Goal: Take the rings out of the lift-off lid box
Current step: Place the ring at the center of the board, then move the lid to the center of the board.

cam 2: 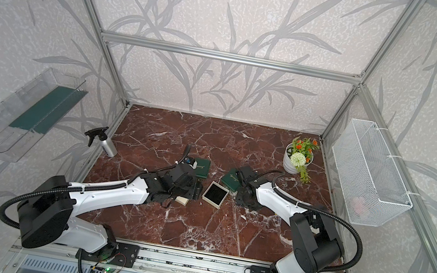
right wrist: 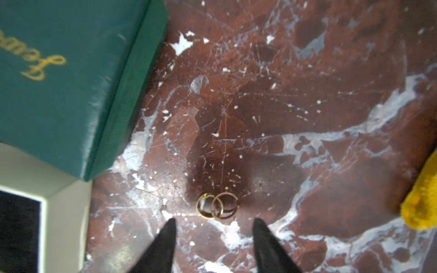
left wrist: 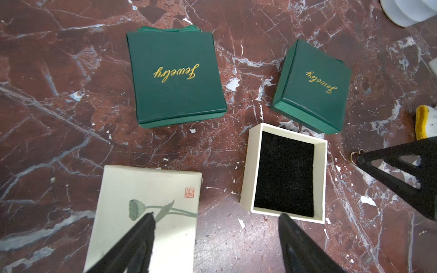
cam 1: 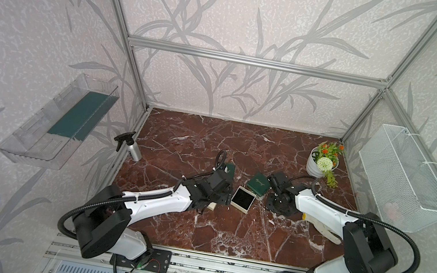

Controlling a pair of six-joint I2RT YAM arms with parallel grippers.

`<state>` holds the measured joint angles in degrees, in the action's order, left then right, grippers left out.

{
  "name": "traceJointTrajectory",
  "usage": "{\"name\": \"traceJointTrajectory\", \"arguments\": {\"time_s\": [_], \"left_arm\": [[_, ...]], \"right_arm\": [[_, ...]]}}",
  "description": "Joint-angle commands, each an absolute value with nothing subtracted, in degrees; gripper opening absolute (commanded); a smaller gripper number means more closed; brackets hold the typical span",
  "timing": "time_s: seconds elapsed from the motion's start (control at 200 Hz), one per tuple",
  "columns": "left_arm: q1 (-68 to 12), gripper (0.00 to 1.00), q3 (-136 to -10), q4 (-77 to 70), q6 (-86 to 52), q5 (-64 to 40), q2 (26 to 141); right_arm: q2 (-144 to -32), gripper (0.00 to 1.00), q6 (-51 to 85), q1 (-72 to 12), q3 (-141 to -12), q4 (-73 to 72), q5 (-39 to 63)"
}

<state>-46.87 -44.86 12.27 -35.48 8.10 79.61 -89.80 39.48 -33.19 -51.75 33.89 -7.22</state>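
Observation:
The lift-off lid box (left wrist: 286, 175) stands open on the marble, cream with a bare black velvet pad; it shows in both top views (cam 1: 242, 198) (cam 2: 215, 193). Its lid (left wrist: 146, 212), cream with a lotus painting, lies flat beside it. My left gripper (left wrist: 216, 215) is open and empty, one finger over the lid and the other at the box's near wall. Two thin gold rings (right wrist: 217, 205) lie overlapping on the marble outside the box. My right gripper (right wrist: 214, 221) is open and empty, its tips just short of the rings. Both rings show just ahead of the right fingers (left wrist: 402, 170).
Two closed green "Jewelry" boxes (left wrist: 176, 78) (left wrist: 312, 85) lie beyond the cream box. A yellow and white cloth (right wrist: 423, 201) lies to the right of the rings. A spray bottle (cam 1: 130, 146), a flower pot (cam 1: 323, 162), a wire basket (cam 1: 404, 179) and a clear shelf (cam 1: 62, 121) line the sides.

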Motion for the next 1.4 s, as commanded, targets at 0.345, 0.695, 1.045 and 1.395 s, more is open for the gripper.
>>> {"name": "traceJointTrajectory", "arguments": {"time_s": [0.345,0.695,1.045,1.395], "left_arm": [[-38.85,0.82,-37.27,15.43,-37.14,10.72,72.33],[-31.54,0.76,-33.63,12.50,-35.78,7.56,73.42],[-31.43,0.69,-33.02,9.31,-36.11,1.45,77.82],[-35.24,0.67,-29.74,4.49,-42.18,-3.97,76.68]], "right_arm": [[-84.79,0.75,41.51,-38.00,-50.79,24.82,3.64],[-79.50,0.76,39.96,-43.53,-49.62,20.50,8.55],[-80.21,0.77,41.40,-45.56,-48.71,15.94,11.10],[-84.16,0.86,42.47,-47.71,-52.03,16.69,11.85]]}}
